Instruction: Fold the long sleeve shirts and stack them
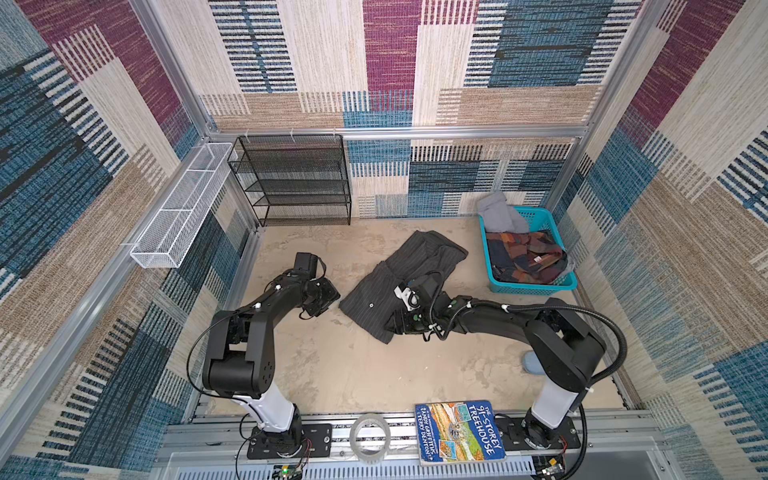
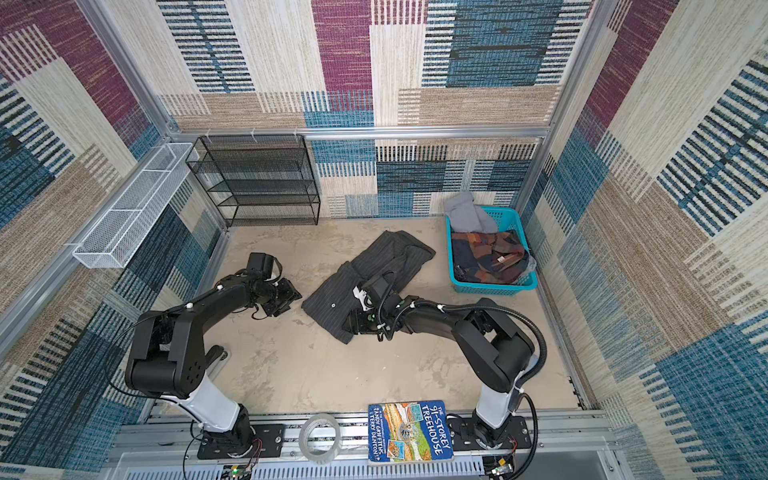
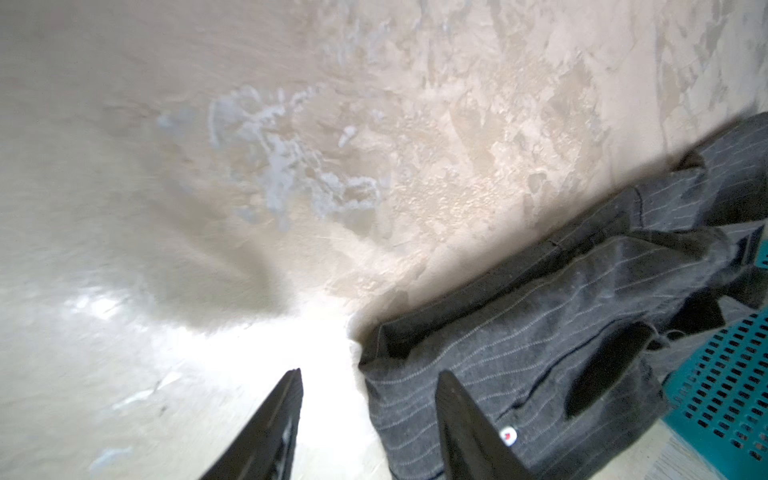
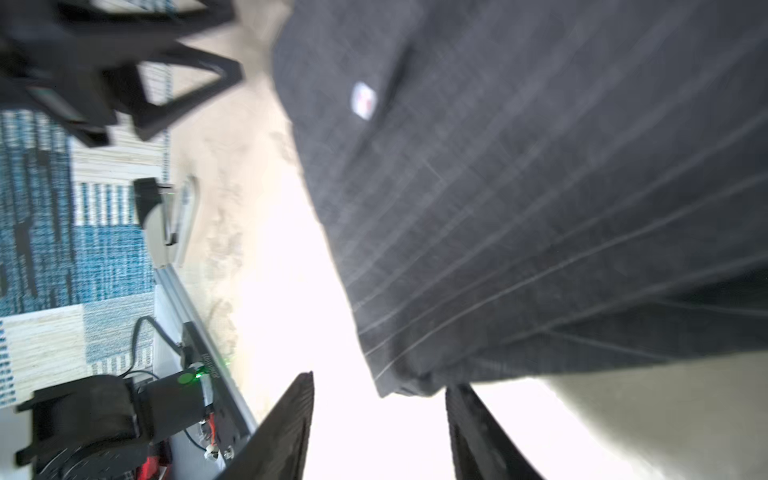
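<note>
Well left of the teal basket (image 1: 532, 286), the left gripper (image 3: 368, 374) hovers over the beige table (image 1: 332, 365) with fingers spread and nothing between them, just beside an edge of the charcoal pinstriped shirt (image 1: 419, 255); that shirt lies rumpled and partly folded on the table, near the basket's left side but apart from it. Closer to the basket, the right gripper (image 4: 378, 380) sits at the shirt's near corner, jaws apart, gripping nothing; a plaid garment (image 1: 528, 253) and a grey garment (image 1: 496, 216) lie in the basket.
</note>
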`<act>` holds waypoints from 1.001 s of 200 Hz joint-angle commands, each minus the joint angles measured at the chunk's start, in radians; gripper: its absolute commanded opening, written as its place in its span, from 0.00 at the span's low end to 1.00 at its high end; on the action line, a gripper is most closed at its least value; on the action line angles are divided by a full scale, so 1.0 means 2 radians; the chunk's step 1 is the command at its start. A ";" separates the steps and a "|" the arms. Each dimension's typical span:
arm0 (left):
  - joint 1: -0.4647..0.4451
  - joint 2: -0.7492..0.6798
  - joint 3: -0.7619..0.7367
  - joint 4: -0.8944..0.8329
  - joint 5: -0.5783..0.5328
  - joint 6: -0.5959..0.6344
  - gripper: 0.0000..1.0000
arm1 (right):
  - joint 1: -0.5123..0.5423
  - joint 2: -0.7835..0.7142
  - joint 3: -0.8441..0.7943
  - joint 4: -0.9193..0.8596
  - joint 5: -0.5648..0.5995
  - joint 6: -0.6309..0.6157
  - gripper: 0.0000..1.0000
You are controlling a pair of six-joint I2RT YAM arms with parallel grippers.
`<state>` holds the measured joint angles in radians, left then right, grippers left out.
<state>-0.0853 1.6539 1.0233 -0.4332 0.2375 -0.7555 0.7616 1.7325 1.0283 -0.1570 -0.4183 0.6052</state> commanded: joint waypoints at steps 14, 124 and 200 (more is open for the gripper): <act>0.003 -0.032 -0.017 -0.031 0.028 -0.012 0.57 | -0.016 -0.034 0.038 -0.116 0.044 -0.067 0.55; -0.085 -0.108 -0.192 0.204 0.082 -0.151 0.64 | -0.100 0.127 0.193 -0.072 0.089 -0.151 0.27; -0.099 -0.045 -0.215 0.317 0.094 -0.174 0.65 | -0.104 0.161 0.141 -0.038 0.124 -0.118 0.20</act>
<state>-0.2779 1.5406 0.6102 0.1375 0.4290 -1.0744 0.5541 2.0388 1.3216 -0.2596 -0.2050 0.3336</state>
